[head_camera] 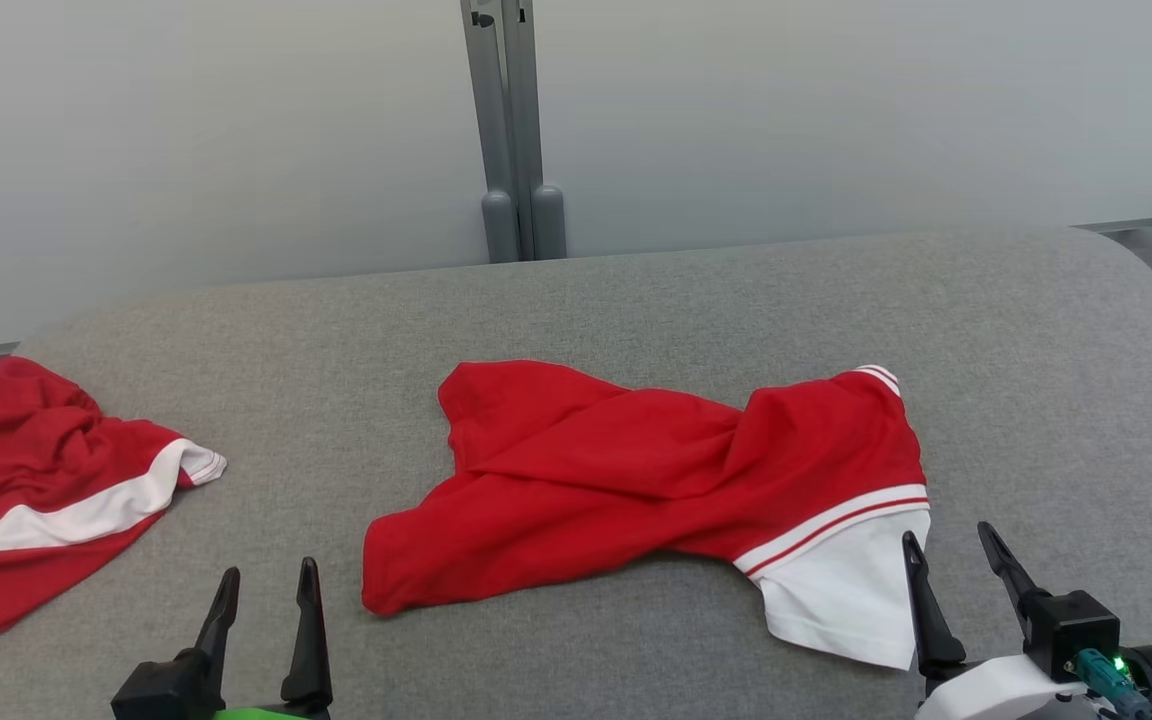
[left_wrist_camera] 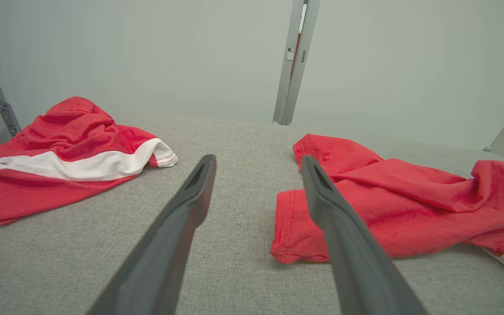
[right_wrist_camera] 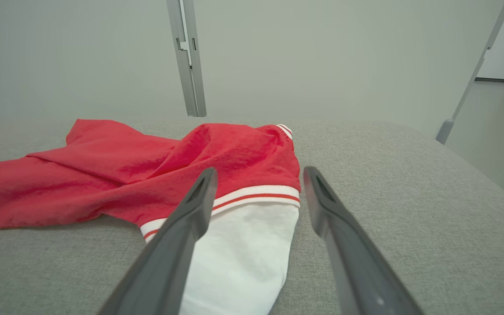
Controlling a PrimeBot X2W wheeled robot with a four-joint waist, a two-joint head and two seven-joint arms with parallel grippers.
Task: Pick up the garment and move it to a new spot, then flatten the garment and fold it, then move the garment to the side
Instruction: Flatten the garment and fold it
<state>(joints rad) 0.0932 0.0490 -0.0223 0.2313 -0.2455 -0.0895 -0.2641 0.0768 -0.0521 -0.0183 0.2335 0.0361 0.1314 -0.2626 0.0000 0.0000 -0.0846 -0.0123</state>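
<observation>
Far left: spare red-white shirt (head_camera: 46,480) crumpled at the edge of grey pad (head_camera: 636,300). Left gripper (head_camera: 268,572) fingers spread, empty, near red hem. Garment (head_camera: 636,470) rumpled mid-pad. Right gripper (head_camera: 947,535) spread, empty, beside white panel (head_camera: 851,595).

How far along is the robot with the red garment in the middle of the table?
Done: nothing visibly; the red-and-white garment lies crumpled, unfolded, on the grey table. In hand: nothing; left pincer and right pincer hover open and empty near it. Left: grasping, moving, flattening, folding, setting aside.
</observation>
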